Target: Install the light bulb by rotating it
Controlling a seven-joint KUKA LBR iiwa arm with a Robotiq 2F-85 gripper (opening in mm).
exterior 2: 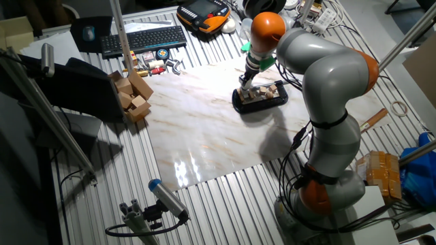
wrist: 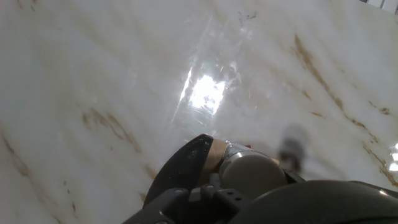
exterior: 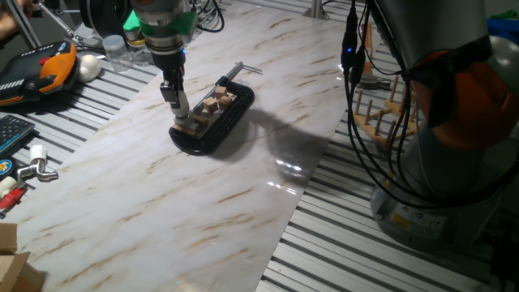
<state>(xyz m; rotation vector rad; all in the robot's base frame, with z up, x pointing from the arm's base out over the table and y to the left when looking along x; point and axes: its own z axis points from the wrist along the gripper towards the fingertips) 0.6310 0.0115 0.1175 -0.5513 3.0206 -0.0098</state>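
The light bulb (wrist: 249,175) fills the bottom of the hand view, its frosted round body close to the camera and its grey base pointing at the black clamp (wrist: 189,165). In one fixed view my gripper (exterior: 180,112) points straight down at the left end of the black clamp (exterior: 204,144), which carries several small wooden blocks (exterior: 215,105). The fingers look shut on the bulb, and its base is at the clamp's end. The other fixed view shows the gripper (exterior 2: 246,85) over the same clamp (exterior 2: 260,105). Where the base meets the clamp is hidden.
The clamp's metal screw handle (exterior: 243,69) sticks out behind it. A white egg-shaped ball (exterior: 87,66), an orange pendant (exterior: 49,69) and clear jars (exterior: 117,50) sit at the back left. A wooden peg rack (exterior: 381,105) and hanging cables (exterior: 357,122) stand to the right.
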